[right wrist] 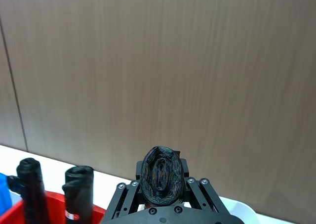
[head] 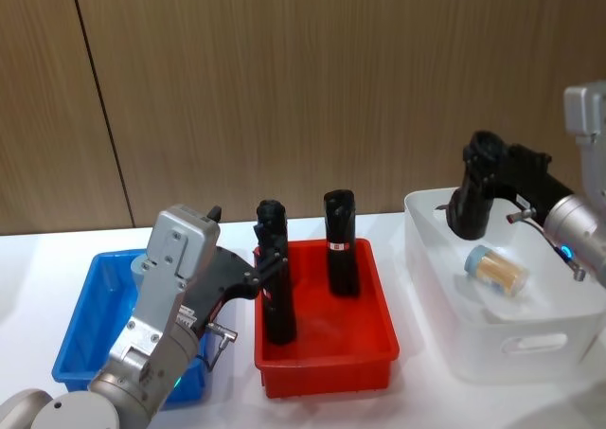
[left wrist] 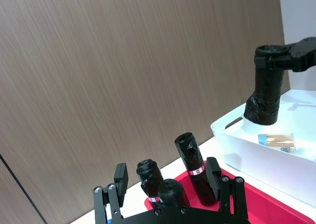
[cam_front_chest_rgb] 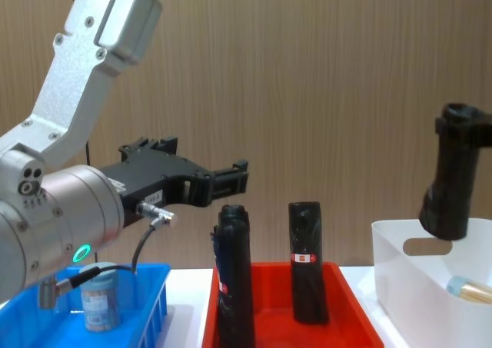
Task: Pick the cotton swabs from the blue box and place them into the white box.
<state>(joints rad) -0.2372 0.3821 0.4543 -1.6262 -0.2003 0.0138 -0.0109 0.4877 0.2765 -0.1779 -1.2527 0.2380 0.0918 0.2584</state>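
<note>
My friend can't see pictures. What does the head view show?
The right gripper holds a black tube over the white plastic bin, where a clear cotton swab jar lies. The open left gripper hovers between the blue crate and red tray holding three black tubes.

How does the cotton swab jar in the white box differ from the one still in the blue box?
The jar in the white box lies on its side; the jar in the blue box stands upright. The first rests in the white box, near the right gripper, which is shut on a black tube; the second sits in the blue box, beneath the left arm. Both are clear jars with pale lids.
</note>
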